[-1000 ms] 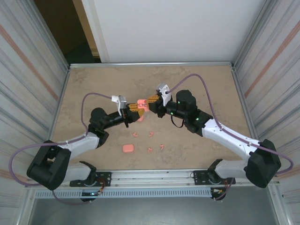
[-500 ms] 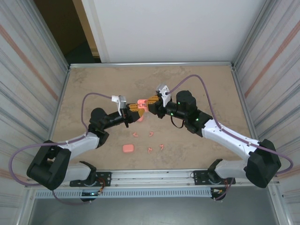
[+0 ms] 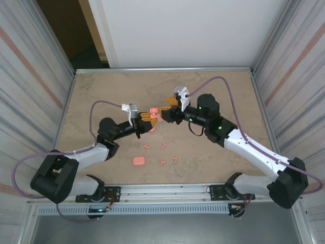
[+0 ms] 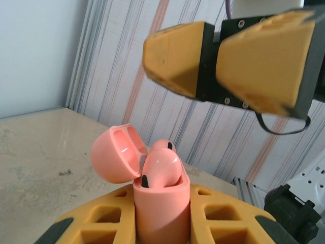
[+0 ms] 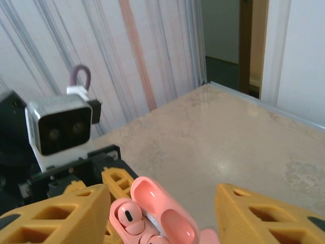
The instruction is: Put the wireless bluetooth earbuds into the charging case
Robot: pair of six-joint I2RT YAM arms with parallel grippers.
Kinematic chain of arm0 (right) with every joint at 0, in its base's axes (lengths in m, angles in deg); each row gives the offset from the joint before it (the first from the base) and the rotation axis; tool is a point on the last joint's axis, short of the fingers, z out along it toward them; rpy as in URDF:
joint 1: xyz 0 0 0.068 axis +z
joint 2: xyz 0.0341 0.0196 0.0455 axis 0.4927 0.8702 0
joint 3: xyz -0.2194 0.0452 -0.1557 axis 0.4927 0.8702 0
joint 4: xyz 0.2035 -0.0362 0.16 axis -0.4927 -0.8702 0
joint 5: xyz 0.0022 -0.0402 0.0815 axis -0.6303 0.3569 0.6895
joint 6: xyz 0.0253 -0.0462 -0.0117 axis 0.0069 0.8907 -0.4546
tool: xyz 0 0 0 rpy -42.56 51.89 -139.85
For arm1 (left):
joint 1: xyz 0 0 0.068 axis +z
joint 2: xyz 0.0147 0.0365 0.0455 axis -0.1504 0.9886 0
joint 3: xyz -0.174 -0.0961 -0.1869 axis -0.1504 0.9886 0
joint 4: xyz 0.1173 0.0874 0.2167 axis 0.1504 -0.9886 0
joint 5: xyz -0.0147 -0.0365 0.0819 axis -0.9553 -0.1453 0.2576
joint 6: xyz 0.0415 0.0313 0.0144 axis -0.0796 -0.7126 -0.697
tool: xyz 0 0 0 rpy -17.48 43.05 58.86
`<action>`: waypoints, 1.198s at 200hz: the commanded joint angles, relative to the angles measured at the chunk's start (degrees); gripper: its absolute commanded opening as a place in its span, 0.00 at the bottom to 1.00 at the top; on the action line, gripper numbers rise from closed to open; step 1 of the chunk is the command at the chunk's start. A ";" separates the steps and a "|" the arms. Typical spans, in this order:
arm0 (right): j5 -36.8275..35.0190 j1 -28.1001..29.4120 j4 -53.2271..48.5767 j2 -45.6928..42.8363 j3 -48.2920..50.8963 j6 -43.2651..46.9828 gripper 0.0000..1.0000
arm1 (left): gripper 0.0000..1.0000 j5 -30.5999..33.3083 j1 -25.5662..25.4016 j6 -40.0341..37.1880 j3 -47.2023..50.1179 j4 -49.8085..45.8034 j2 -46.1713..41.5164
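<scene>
The pink charging case (image 4: 161,208) stands upright between my left gripper's (image 4: 161,226) yellow fingers (image 4: 94,223), which are shut on its body. Its lid (image 4: 116,152) is hinged back, and two wireless bluetooth earbuds (image 4: 161,168) sit in its wells. In the top view the left gripper (image 3: 146,118) holds the case (image 3: 154,114) mid-table. My right gripper (image 3: 164,110) hovers just right of it, open. In the right wrist view its fingers (image 5: 56,216) straddle the open lid (image 5: 165,213) without touching it, above a seated earbud (image 5: 127,216).
Several loose pink earbuds (image 3: 164,145) lie on the table in front of the grippers. A closed pink case (image 3: 138,160) lies near the front edge, and another pink piece (image 3: 152,127) sits under the left gripper. Corrugated walls close both sides.
My right gripper has gone from shut to open and drawn back a little from the case. The left gripper and the case have stayed put.
</scene>
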State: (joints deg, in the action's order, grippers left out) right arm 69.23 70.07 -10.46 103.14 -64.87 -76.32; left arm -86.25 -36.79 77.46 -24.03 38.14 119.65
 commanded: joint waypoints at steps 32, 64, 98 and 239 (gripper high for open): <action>1.01 -3.85 -1.02 -6.35 0.90 -4.69 0.77 | 0.00 0.67 -0.29 -1.91 -1.19 5.89 0.96; 0.74 -7.21 -0.10 -9.54 4.06 -8.26 0.91 | 0.00 1.31 -0.27 -3.30 -3.03 5.26 0.74; 2.07 -11.58 2.80 -13.52 8.92 -13.66 0.99 | 0.00 1.36 -0.22 -5.87 -7.24 1.53 0.39; 9.97 -27.96 5.83 -20.38 17.33 -25.96 0.99 | 0.00 -2.76 5.64 0.70 -32.24 -2.45 7.66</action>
State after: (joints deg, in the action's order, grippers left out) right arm 77.99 43.30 -5.47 83.98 -47.64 -100.50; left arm -86.92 -31.44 74.69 -52.68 32.80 125.68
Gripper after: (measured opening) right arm 0.988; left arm 0.235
